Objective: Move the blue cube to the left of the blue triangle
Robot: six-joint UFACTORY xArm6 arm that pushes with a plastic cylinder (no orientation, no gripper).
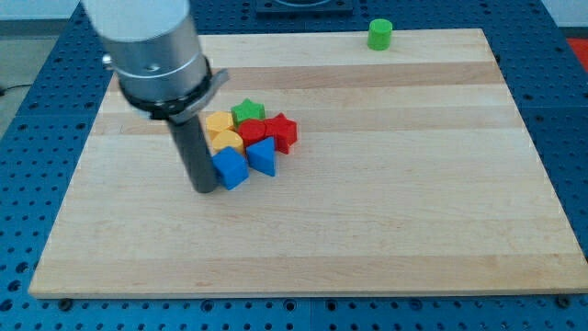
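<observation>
The blue cube [231, 168] sits near the board's middle, directly left of the blue triangle [263, 157] and close to or touching it. My tip [204, 187] rests on the board right against the cube's left side. Above them lies a tight cluster: two yellow blocks [221, 131], a green star [246, 112], a red block [253, 131] and a red star [282, 130].
A green cylinder [380, 34] stands at the wooden board's [386, 211] top edge, right of centre. The arm's grey body [152, 51] hangs over the board's upper left and hides part of it.
</observation>
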